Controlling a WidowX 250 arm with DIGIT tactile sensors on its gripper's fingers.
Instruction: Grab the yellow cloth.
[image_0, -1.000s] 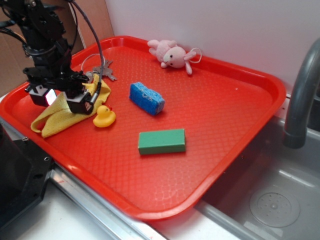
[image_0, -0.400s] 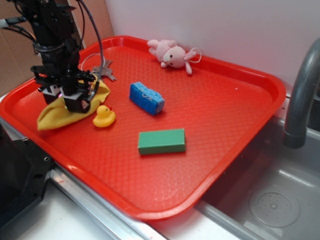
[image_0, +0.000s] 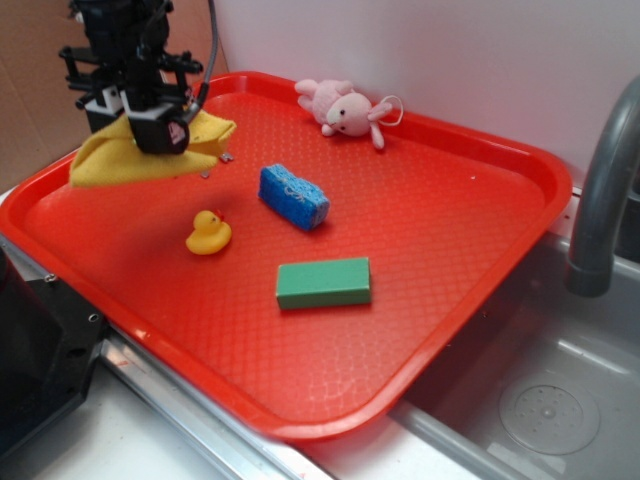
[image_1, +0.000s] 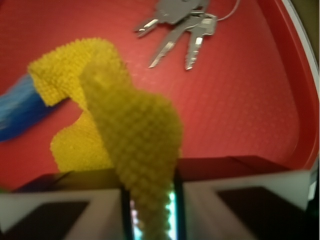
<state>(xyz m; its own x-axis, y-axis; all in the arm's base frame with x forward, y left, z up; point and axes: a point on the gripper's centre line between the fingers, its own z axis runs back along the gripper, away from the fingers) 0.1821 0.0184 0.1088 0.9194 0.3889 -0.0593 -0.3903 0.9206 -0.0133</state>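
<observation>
The yellow cloth (image_0: 110, 160) hangs in the air above the back left part of the red tray (image_0: 440, 240), pinched in my gripper (image_0: 150, 128), which is shut on it. In the wrist view a bunched fold of the yellow cloth (image_1: 135, 135) runs down between the two white fingers (image_1: 225, 205), and my gripper (image_1: 150, 220) holds it there. Its loose end droops above the tray floor.
A bunch of keys (image_1: 182, 22) lies on the tray under the cloth. A yellow rubber duck (image_0: 208, 233), a blue sponge (image_0: 294, 195), a green block (image_0: 323, 283) and a pink plush toy (image_0: 345, 110) also rest on the tray. A sink with a faucet (image_0: 600, 190) is at the right.
My gripper has risen from the tray floor with the yellow cloth in it. The cloth has come off the tray and now hangs above it.
</observation>
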